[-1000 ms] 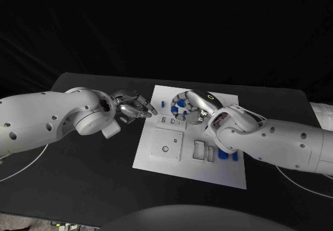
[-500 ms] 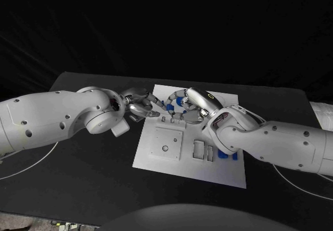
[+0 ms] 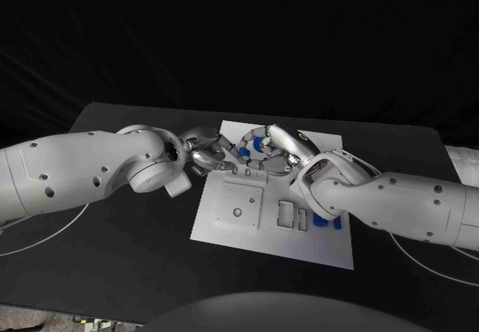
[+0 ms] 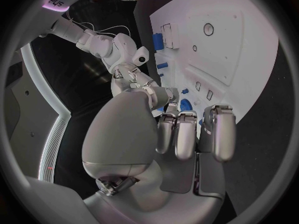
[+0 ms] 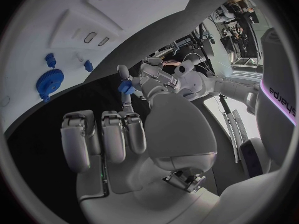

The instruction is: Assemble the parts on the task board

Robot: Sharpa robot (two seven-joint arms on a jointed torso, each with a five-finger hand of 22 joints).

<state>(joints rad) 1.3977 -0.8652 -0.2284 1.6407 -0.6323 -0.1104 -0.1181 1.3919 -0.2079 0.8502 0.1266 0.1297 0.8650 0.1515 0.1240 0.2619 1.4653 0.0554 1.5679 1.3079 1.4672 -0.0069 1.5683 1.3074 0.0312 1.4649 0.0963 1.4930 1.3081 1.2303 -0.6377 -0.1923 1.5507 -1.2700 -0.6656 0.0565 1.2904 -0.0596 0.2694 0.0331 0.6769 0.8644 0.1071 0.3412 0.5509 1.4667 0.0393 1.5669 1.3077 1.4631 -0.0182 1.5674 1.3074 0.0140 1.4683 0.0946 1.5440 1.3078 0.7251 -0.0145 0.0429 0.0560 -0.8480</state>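
The white task board (image 3: 300, 243) lies mid-table. My right hand (image 3: 268, 153) hovers over its far end and pinches a small blue part (image 5: 126, 88) between thumb and a finger, the other fingers (image 5: 106, 134) half curled. A blue gear (image 5: 49, 82) and two small blue pegs (image 5: 50, 59) sit on the board (image 5: 93, 30) beneath it. My left hand (image 3: 208, 155) is at the board's far left edge, almost touching the right hand. Its fingers (image 4: 186, 134) are curled in, and I see nothing in them. More blue parts (image 4: 159, 40) lie on the board (image 4: 249, 50) beyond it.
A square raised plate (image 3: 241, 202) and two narrow slots (image 3: 286, 214) take up the board's middle. Blue parts (image 3: 321, 221) stand at its right edge. Both forearms cross the black table (image 3: 120, 263) on either side. A white cable (image 3: 40, 235) trails at the left.
My left hand has moved right, from beside the board to its far left edge, close to the right hand. The right hand has shifted slightly left, keeping its part.
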